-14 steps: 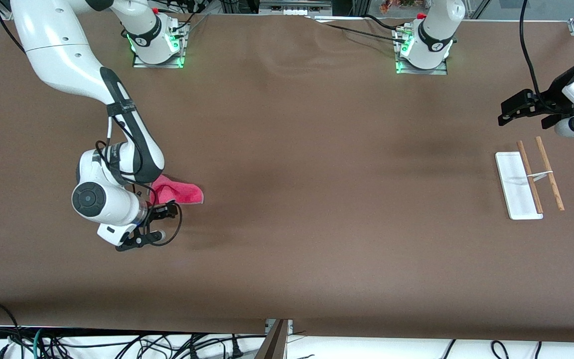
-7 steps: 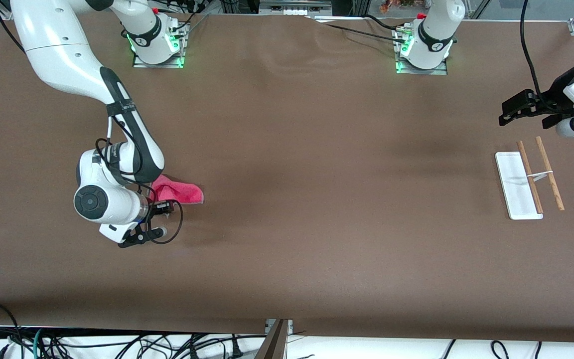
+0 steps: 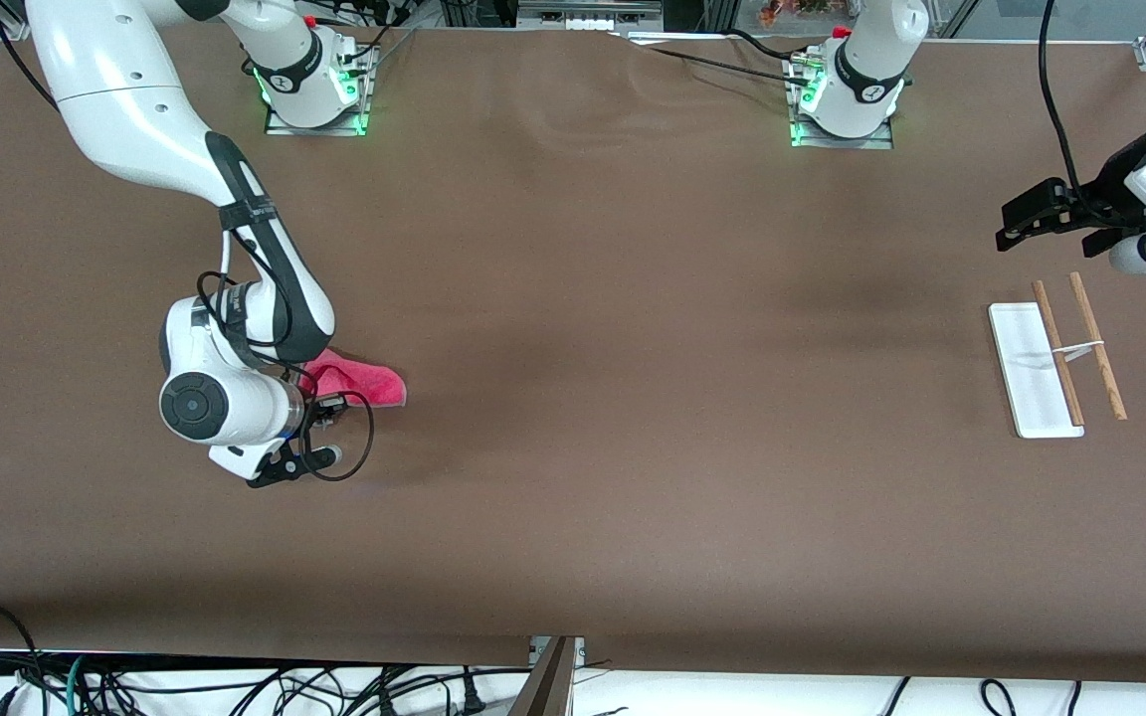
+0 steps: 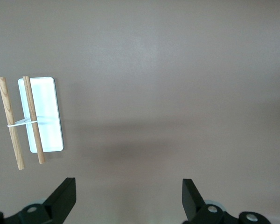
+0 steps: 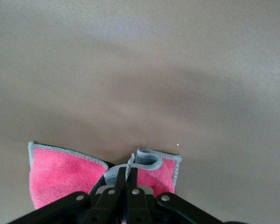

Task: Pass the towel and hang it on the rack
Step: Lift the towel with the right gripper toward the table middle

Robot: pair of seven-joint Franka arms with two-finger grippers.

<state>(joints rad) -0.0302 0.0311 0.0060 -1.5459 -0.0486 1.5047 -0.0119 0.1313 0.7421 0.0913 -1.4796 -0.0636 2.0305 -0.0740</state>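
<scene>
The pink-red towel [image 3: 359,382] with grey edging lies crumpled on the brown table toward the right arm's end. My right gripper [image 3: 322,406] is low over it and shut on its grey edge; in the right wrist view the two fingers pinch a fold of the towel [image 5: 60,175] at the gripper [image 5: 129,175]. The rack [image 3: 1036,370], a white base with two wooden rods, stands toward the left arm's end. My left gripper [image 3: 1006,237] waits in the air, open and empty, above the table beside the rack; the rack [image 4: 42,116] shows in the left wrist view.
A brown cloth covers the table [image 3: 633,398]. The arm bases [image 3: 314,89] stand along the table's edge farthest from the front camera. Cables hang below the edge nearest that camera.
My right gripper has shifted slightly over the towel and closed onto its edge. The towel has barely moved. The left arm has not moved.
</scene>
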